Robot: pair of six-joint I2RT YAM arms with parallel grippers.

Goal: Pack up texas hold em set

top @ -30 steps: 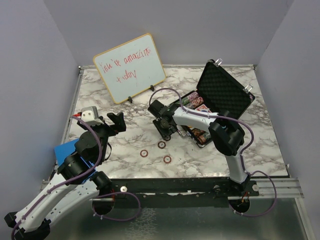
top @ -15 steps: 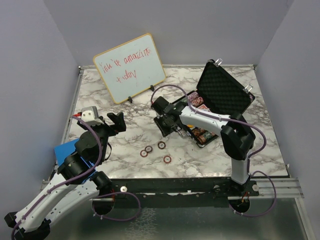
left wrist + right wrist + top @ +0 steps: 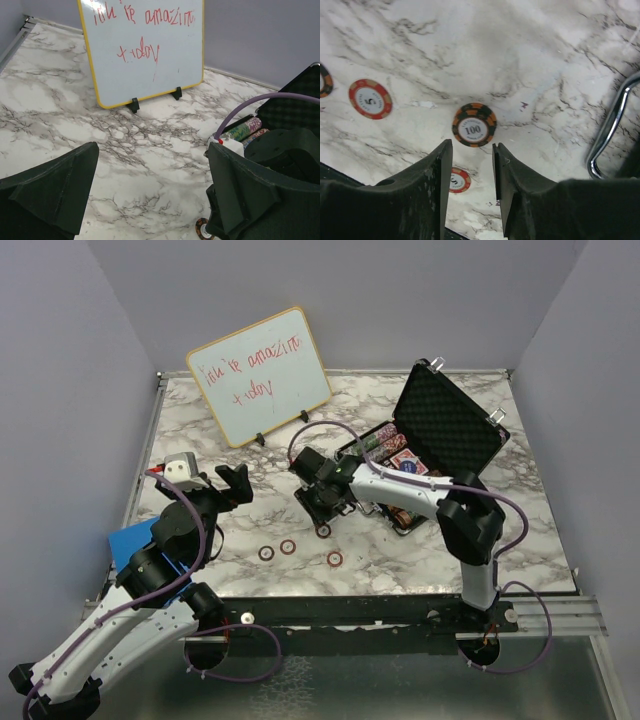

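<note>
Nearest me, loose poker chips (image 3: 288, 546) lie flat and apart from one another on the marble table (image 3: 200, 420), around 6 o'clock from its middle. At about 8 o'clock my left gripper (image 3: 235, 485) hangs above the marble with its jaws spread as wide as they go and nothing in them. Near the centre my right gripper (image 3: 471, 145) points down, fingers partly apart and empty. A black-and-orange chip (image 3: 474, 131) marked 100 lies flat just past the fingertips, with a red chip (image 3: 370, 98) marked 5 at its 10 o'clock in the wrist view. Farther off at 2 o'clock the black briefcase (image 3: 450, 425) stands open with its foam-lined lid raised, stacked chips (image 3: 385, 440) and a red card deck (image 3: 408, 462) inside. Farthest, at 11 o'clock, the whiteboard (image 3: 258, 375) stands upright.
</note>
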